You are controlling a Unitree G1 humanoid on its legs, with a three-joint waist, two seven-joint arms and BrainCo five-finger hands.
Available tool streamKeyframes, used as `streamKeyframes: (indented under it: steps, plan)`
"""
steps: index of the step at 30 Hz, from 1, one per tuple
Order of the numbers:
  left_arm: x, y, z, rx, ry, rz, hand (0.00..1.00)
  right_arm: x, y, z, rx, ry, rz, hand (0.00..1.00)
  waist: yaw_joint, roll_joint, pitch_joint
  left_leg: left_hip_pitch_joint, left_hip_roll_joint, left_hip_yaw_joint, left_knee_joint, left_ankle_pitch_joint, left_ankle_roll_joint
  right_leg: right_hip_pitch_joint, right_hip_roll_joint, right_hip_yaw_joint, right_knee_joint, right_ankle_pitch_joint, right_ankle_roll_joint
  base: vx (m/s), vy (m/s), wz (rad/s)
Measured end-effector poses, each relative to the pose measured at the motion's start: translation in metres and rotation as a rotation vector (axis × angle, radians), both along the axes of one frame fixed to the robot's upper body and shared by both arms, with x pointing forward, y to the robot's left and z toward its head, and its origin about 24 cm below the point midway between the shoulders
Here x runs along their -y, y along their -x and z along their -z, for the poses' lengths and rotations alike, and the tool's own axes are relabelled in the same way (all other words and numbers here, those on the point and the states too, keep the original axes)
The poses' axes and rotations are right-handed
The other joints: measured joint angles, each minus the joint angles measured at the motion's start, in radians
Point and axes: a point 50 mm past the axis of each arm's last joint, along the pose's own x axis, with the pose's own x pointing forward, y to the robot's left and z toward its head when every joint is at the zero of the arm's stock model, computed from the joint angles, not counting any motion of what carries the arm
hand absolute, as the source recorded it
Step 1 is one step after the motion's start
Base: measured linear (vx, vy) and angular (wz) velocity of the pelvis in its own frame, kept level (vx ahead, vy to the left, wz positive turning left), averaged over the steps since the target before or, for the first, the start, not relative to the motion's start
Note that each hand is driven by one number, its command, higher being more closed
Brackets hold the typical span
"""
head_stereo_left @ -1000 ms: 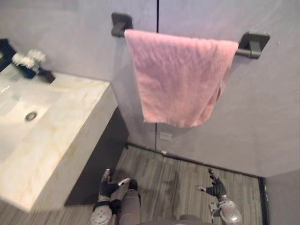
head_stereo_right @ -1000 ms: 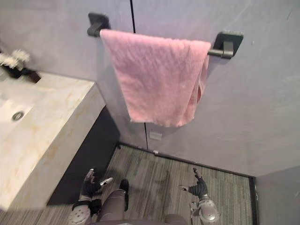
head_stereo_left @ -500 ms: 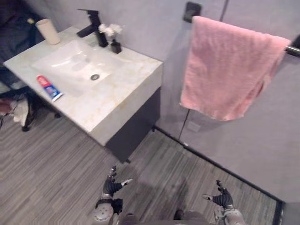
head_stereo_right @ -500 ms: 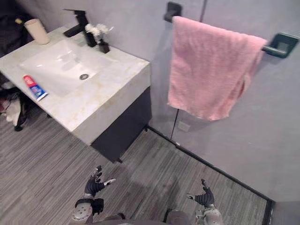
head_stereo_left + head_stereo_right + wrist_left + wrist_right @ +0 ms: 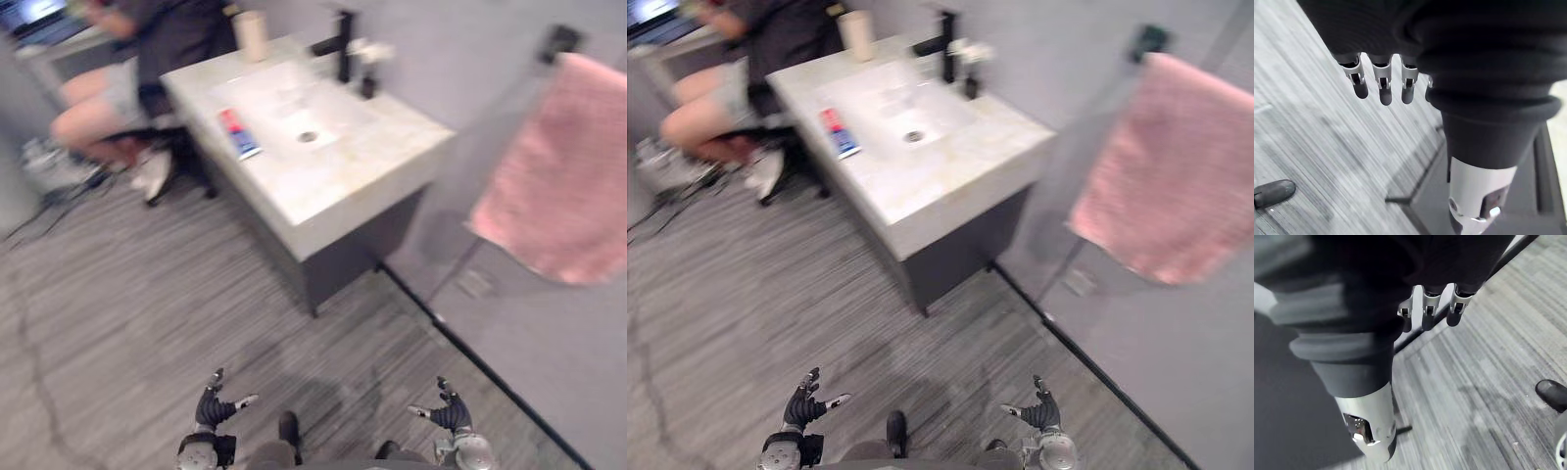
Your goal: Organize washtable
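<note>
Marble-topped washtable (image 5: pixel 338 191) stands well ahead of the robot. On its top the toothpaste tube (image 5: pixel 239 133) lies loose beside the basin (image 5: pixel 289 103); the cup (image 5: pixel 252 35) sits at the back corner. The left hand (image 5: pixel 210 406) and right hand (image 5: pixel 449 416) hang low over the floor (image 5: pixel 147 294), fingers loosely spread, holding nothing. Judgement: tidying not yet begun; the tube probably needs putting away.

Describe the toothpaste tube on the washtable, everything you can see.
The toothpaste tube is a flat tube, red at one end and blue towards the other, with a white tip at the blue end. It lies flat on the pale stone-look washtable, between the white basin and the front edge, roughly along that edge. Nothing else touches it.
</note>
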Motion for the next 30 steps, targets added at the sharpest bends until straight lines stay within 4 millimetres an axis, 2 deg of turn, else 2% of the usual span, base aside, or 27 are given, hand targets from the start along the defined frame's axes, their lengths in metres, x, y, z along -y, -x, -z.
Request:
streamKeyframes:
  steps: [1, 2, 3, 4, 6, 7, 9, 10, 11, 12, 13, 14, 15, 16, 17, 18, 19, 20, 21, 22, 23, 25, 26, 27, 28, 29, 30]
  plan:
    - [-0.001, 0.001, 0.0, -0.001, 0.004, -0.014, 0.0, 0.002, -0.002, -0.001, 0.006, 0.001, 0.005, 0.0, -0.001, 0.021, 0.013, 0.004, 0.03, 0.119, -0.001, 0.024, -0.034, 0.027, -0.011, -0.062, 0.012, 0.0, 0.005, 0.09, 0.195, 1.52]
    - [-0.003, 0.006, 0.002, -0.014, 0.007, -0.036, 0.0, 0.004, -0.006, -0.002, 0.015, 0.008, 0.005, 0.0, 0.001, 0.026, 0.019, 0.007, 0.039, 0.156, 0.0, 0.06, -0.074, 0.044, -0.012, -0.09, 0.032, -0.004, 0.013, 0.12, 0.204, 1.58]
    - [-0.011, 0.017, 0.006, -0.046, -0.001, -0.073, 0.0, 0.004, -0.013, -0.005, 0.035, 0.002, 0.009, 0.0, 0.01, 0.017, 0.024, 0.009, 0.018, 0.134, 0.006, 0.099, -0.066, 0.066, -0.033, -0.091, 0.042, -0.004, 0.025, 0.11, 0.141, 0.99]
    - [-0.014, 0.021, 0.006, -0.056, -0.006, -0.092, 0.0, 0.001, -0.017, -0.006, 0.047, -0.004, 0.001, 0.0, 0.012, 0.009, 0.025, 0.008, 0.006, 0.117, 0.01, 0.094, -0.059, 0.07, -0.04, -0.088, 0.042, -0.003, 0.026, 0.11, 0.142, 0.83]
    - [-0.024, 0.031, 0.007, -0.082, -0.031, -0.134, 0.0, -0.013, -0.033, -0.011, 0.089, -0.035, -0.022, 0.0, 0.034, -0.03, 0.034, -0.025, -0.03, 0.086, 0.061, 0.048, -0.037, 0.086, -0.079, -0.086, 0.042, -0.015, 0.039, 0.11, 0.139, 0.63]
    - [-0.024, 0.032, 0.008, -0.084, -0.031, -0.135, 0.0, -0.015, -0.036, -0.012, 0.095, -0.037, -0.033, 0.0, 0.039, -0.035, 0.035, -0.039, -0.034, 0.081, 0.086, 0.032, -0.032, 0.084, -0.085, -0.085, 0.043, -0.015, 0.04, 0.11, 0.127, 0.43]
    - [-0.023, 0.033, 0.009, -0.088, -0.024, -0.139, 0.0, -0.023, -0.051, -0.018, 0.129, -0.042, -0.077, 0.0, 0.06, -0.037, 0.042, -0.107, -0.047, 0.055, 0.23, -0.072, -0.019, 0.082, -0.121, -0.055, 0.075, -0.012, 0.046, 0.15, 0.192, 0.32]
    - [-0.023, 0.033, 0.009, -0.088, -0.023, -0.14, 0.0, -0.024, -0.053, -0.019, 0.134, -0.041, -0.082, 0.0, 0.063, -0.036, 0.043, -0.116, -0.049, 0.048, 0.254, -0.094, -0.017, 0.082, -0.13, -0.045, 0.094, -0.012, 0.045, 0.14, 0.182, 0.3]
    - [-0.024, 0.035, 0.008, -0.084, -0.024, -0.151, 0.0, -0.027, -0.06, -0.022, 0.152, -0.04, -0.103, 0.0, 0.066, -0.037, 0.046, -0.12, -0.063, 0.036, 0.288, -0.137, -0.004, 0.068, -0.166, 0.02, 0.181, -0.02, 0.021, 0.15, 0.171, 0.4]
    - [-0.025, 0.034, 0.006, -0.078, -0.028, -0.153, 0.0, -0.028, -0.061, -0.023, 0.158, -0.039, -0.112, 0.0, 0.06, -0.036, 0.046, -0.113, -0.08, 0.014, 0.296, -0.157, 0.007, 0.029, -0.199, 0.118, 0.293, -0.022, -0.043, 0.22, 0.219, 0.63]
    - [-0.026, 0.033, 0.005, -0.071, -0.031, -0.15, 0.0, -0.028, -0.058, -0.022, 0.15, -0.036, -0.121, 0.0, 0.05, -0.029, 0.049, -0.102, -0.085, -0.021, 0.295, -0.172, 0.013, -0.024, -0.201, 0.251, 0.405, -0.019, -0.075, 0.3, 0.184, 0.99]
    - [-0.03, 0.026, 0.002, -0.053, -0.044, -0.141, 0.0, -0.032, -0.057, -0.021, 0.144, -0.042, -0.141, 0.0, 0.036, -0.02, 0.058, -0.086, -0.084, -0.074, 0.294, -0.185, 0.025, -0.092, -0.14, 0.42, 0.529, -0.108, -0.045, 0.34, 0.121, 1.06]
    - [-0.032, 0.022, 0.0, -0.041, -0.054, -0.136, 0.0, -0.037, -0.059, -0.021, 0.146, -0.048, -0.161, 0.0, 0.037, -0.029, 0.062, -0.055, -0.087, -0.103, 0.28, -0.19, 0.032, -0.158, -0.085, 0.49, 0.619, -0.188, -0.048, 0.31, 0.059, 0.89]
    - [-0.033, 0.022, -0.001, -0.041, -0.056, -0.135, 0.0, -0.039, -0.058, -0.021, 0.143, -0.05, -0.17, 0.0, 0.034, -0.021, 0.068, -0.038, -0.09, -0.118, 0.273, -0.193, 0.037, -0.186, -0.06, 0.494, 0.642, -0.217, -0.058, 0.34, 0.08, 0.61]
    - [-0.032, 0.017, -0.001, -0.035, -0.054, -0.126, 0.0, -0.043, -0.055, -0.019, 0.137, -0.056, -0.183, 0.0, 0.027, -0.029, 0.075, 0.015, -0.092, -0.141, 0.252, -0.204, 0.038, -0.232, -0.013, 0.497, 0.643, -0.254, -0.078, 0.29, 0.057, 0.43]
    - [-0.031, 0.015, -0.001, -0.032, -0.053, -0.119, 0.0, -0.044, -0.054, -0.021, 0.144, -0.056, -0.188, 0.0, 0.023, -0.019, 0.084, 0.04, -0.092, -0.158, 0.243, -0.214, 0.037, -0.256, 0.015, 0.505, 0.631, -0.261, -0.081, 0.38, 0.039, 0.72]
    - [-0.027, 0.007, -0.003, -0.018, -0.05, -0.098, 0.0, -0.045, -0.053, -0.023, 0.157, -0.058, -0.194, 0.0, 0.007, -0.016, 0.09, 0.08, -0.088, -0.192, 0.24, -0.233, 0.034, -0.309, 0.074, 0.514, 0.586, -0.261, -0.08, 0.41, -0.006, 0.97]
    - [-0.023, 0.0, -0.003, -0.007, -0.043, -0.075, 0.0, -0.043, -0.049, -0.021, 0.147, -0.058, -0.193, 0.0, -0.008, -0.014, 0.095, 0.12, -0.085, -0.226, 0.235, -0.239, 0.023, -0.359, 0.112, 0.516, 0.496, -0.242, -0.065, 0.43, -0.028, 1.05]
    - [-0.02, -0.003, -0.003, -0.002, -0.041, -0.063, 0.0, -0.042, -0.047, -0.02, 0.14, -0.057, -0.196, 0.0, -0.015, -0.016, 0.095, 0.142, -0.086, -0.24, 0.225, -0.243, 0.017, -0.381, 0.122, 0.516, 0.437, -0.224, -0.054, 0.55, -0.081, 1.19]
    - [-0.013, -0.012, -0.005, 0.013, -0.037, -0.02, 0.0, -0.039, -0.041, -0.019, 0.129, -0.056, -0.2, 0.0, -0.023, -0.027, 0.091, 0.204, -0.094, -0.282, 0.186, -0.256, -0.015, -0.423, 0.135, 0.521, 0.236, -0.112, -0.052, 0.48, -0.091, 0.93]
    - [-0.012, -0.015, -0.005, 0.018, -0.036, -0.011, 0.0, -0.039, -0.039, -0.019, 0.127, -0.056, -0.198, 0.0, -0.025, -0.033, 0.087, 0.227, -0.096, -0.287, 0.175, -0.265, -0.03, -0.438, 0.134, 0.531, 0.196, -0.08, -0.055, 0.63, -0.149, 0.88]
    - [-0.01, -0.016, -0.005, 0.018, -0.034, -0.001, 0.0, -0.039, -0.034, -0.017, 0.118, -0.057, -0.198, 0.0, -0.033, -0.043, 0.076, 0.278, -0.089, -0.305, 0.158, -0.298, -0.076, -0.468, 0.127, 0.549, 0.196, -0.023, -0.093, 0.53, -0.183, 0.75]
    - [-0.008, -0.013, -0.003, 0.01, -0.031, -0.002, 0.0, -0.039, -0.03, -0.015, 0.105, -0.058, -0.204, 0.0, -0.052, -0.045, 0.054, 0.301, -0.064, -0.328, 0.176, -0.323, -0.11, -0.468, 0.127, 0.539, 0.256, 0.042, -0.125, 0.62, -0.263, 0.97]
    - [-0.008, -0.01, -0.002, 0.0, -0.029, -0.003, 0.0, -0.04, -0.028, -0.015, 0.099, -0.062, -0.205, 0.0, -0.053, -0.038, 0.045, 0.275, -0.044, -0.318, 0.279, -0.329, -0.153, -0.468, 0.145, 0.53, 0.31, 0.07, -0.167, 0.62, -0.285, 0.68]
    - [-0.005, -0.01, -0.001, 0.0, -0.021, -0.008, 0.0, -0.04, -0.031, -0.017, 0.113, -0.061, -0.209, 0.0, -0.05, -0.022, 0.049, 0.246, -0.017, -0.299, 0.372, -0.327, -0.169, -0.453, 0.164, 0.523, 0.321, 0.048, -0.179, 0.63, -0.28, 0.01]
    - [-0.001, -0.002, 0.003, -0.017, 0.002, -0.034, 0.0, -0.042, -0.037, -0.024, 0.155, -0.06, -0.217, 0.0, -0.046, 0.009, 0.053, 0.159, 0.038, -0.252, 0.623, -0.274, -0.209, -0.402, 0.208, 0.527, 0.306, 0.016, -0.203, 0.76, -0.272, -0.68]
    - [0.004, 0.006, 0.007, -0.036, 0.022, -0.055, 0.0, -0.045, -0.042, -0.03, 0.189, -0.06, -0.223, 0.0, -0.031, 0.028, 0.057, 0.085, 0.097, -0.223, 0.842, -0.243, -0.217, -0.331, 0.255, 0.556, 0.276, -0.002, -0.222, 0.76, -0.232, -0.89]
